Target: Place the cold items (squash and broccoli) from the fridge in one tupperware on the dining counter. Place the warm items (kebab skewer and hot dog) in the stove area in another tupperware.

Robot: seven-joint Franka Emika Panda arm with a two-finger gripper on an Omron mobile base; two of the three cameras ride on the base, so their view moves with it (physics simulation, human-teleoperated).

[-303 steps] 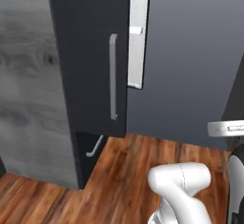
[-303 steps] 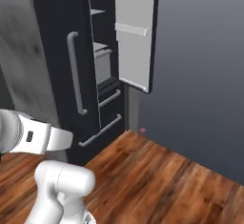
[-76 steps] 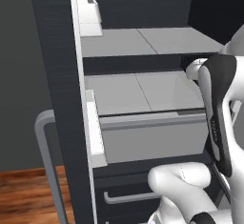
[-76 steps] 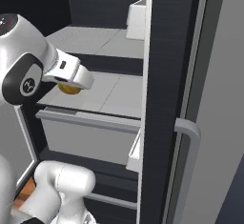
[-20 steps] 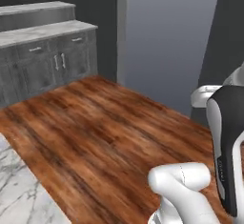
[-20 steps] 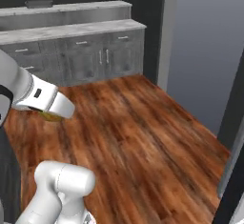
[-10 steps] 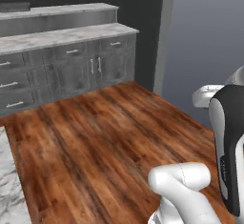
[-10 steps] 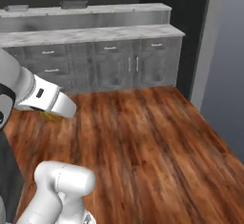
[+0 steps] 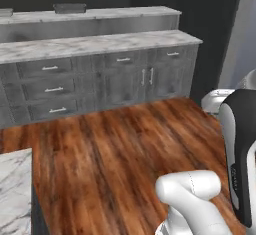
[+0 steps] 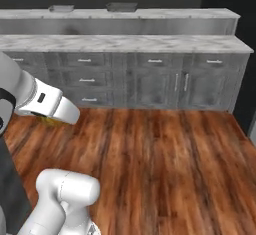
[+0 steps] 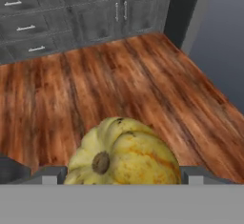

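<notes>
End effector (image 11: pixel 121 173) w/ squash (image 11: pixel 123 152), no labels.

Squash (image 11: pixel 124 154) underside cut off; tool (image 11: pixel 121 175) fingertips visible on either side of it.

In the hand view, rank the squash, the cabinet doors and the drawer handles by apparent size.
1. Squash, largest, though it sits right at the camera, so nearness inflates it.
2. Cabinet doors.
3. Drawer handles, smallest, thin far-off bars.
</notes>
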